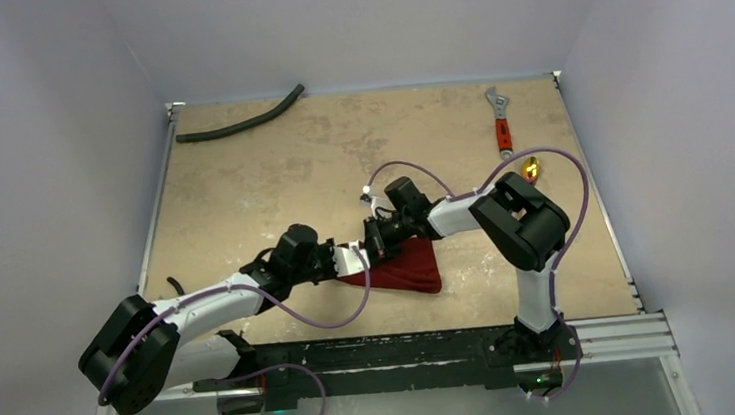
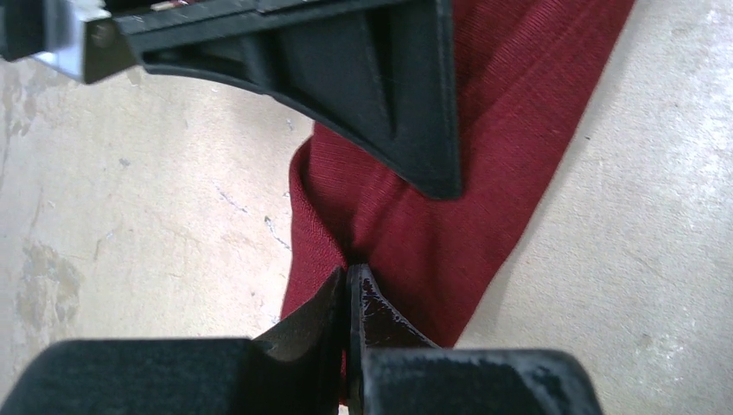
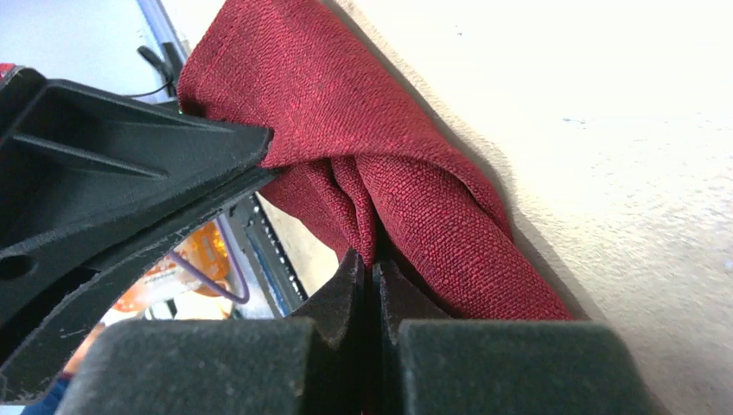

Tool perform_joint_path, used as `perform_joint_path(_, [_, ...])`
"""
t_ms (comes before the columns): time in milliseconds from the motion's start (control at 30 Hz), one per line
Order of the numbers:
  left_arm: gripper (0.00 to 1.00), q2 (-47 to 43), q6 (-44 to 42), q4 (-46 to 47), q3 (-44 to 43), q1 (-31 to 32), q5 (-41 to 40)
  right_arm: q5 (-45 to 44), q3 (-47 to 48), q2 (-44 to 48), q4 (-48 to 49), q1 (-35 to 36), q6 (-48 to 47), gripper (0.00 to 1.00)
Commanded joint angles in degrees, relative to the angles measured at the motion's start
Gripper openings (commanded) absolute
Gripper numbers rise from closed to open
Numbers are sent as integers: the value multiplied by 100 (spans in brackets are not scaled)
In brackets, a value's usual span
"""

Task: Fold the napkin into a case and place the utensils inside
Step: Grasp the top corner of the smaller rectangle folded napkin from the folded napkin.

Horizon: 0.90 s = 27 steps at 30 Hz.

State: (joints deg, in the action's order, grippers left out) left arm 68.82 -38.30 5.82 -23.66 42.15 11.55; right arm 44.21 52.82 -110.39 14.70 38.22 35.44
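- The fold is the step in hand. The napkin lies bunched in a rough wedge on the counter, near the front edge and between the two arms. It is not yet a flat pouch.
- The left claw is pinched tight on a gathered edge of the cloth, with its tips meeting and red fabric between them.
- The right claw is also clamped on a twisted pleat of the same cloth. The two claws sit just beside each other at the napkin's left end.
- One gold utensil shows far off to the right, near the red-handled wrench and partly behind a cable. I cannot tell whether there are more pieces.
- The black hose lies at the far left and plays no part.
- Next move, as I judge it: the grips are too close together and the cloth is twisted. The claws likely need to draw apart to stretch the edge straight, then lay it over evenly.
- Risk: pulling unevenly would drag the whole napkin or deepen the twist.
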Motion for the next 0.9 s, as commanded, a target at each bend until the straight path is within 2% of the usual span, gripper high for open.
perform_joint_path(0, [0,-97,364,416,-83,-47,-105,136,21,-190,-83,-25,-230,0])
perform_joint_path(300, [0,-129,-55,4,-15,-83,552,198,211,-186,-219,-25,-244,0])
perform_joint_path(867, [0,-360,-571,71,216,-88,385,176,606,-2,-1016,-31,-557,0])
